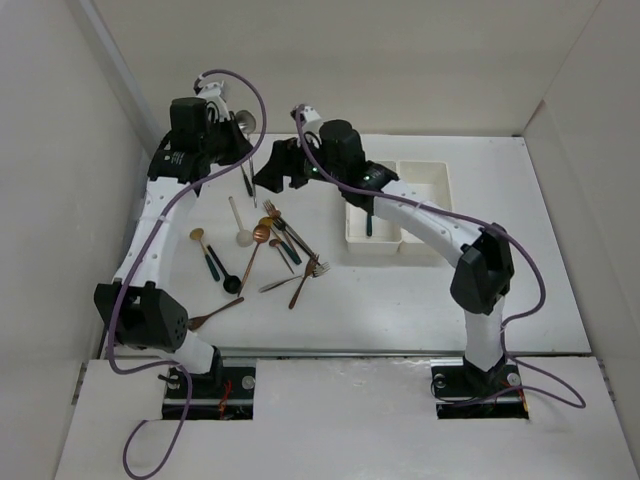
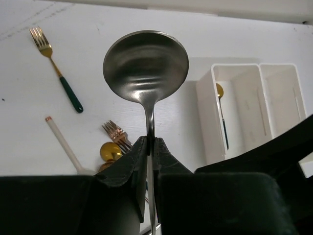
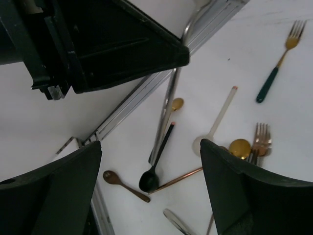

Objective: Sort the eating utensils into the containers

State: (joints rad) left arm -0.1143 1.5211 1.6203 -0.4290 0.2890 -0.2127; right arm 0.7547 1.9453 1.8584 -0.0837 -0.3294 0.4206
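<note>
Utensil pile (image 1: 275, 245) at desk (image 1: 400, 300) centre, gripped silver spoon (image 2: 145, 66) upright at 12 o'clock, right arm (image 1: 430, 222) overhanging containers (image 1: 430, 172) at 3 o'clock, bare desk at 6 o'clock.

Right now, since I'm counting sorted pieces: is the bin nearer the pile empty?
Not empty: the bin holds a gold spoon with a dark handle.

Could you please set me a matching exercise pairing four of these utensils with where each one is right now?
Things:
1. silver spoon
2. green-handled gold fork
3. black spoon
4. gold spoon with dark handle

Places:
A. inside a white bin
B. on the table, touching nothing
C. clamped between the jaws of the left gripper
D. on the table beside the brown wooden spoon

Pairs: 1-C; 2-B; 3-D; 4-A
</note>
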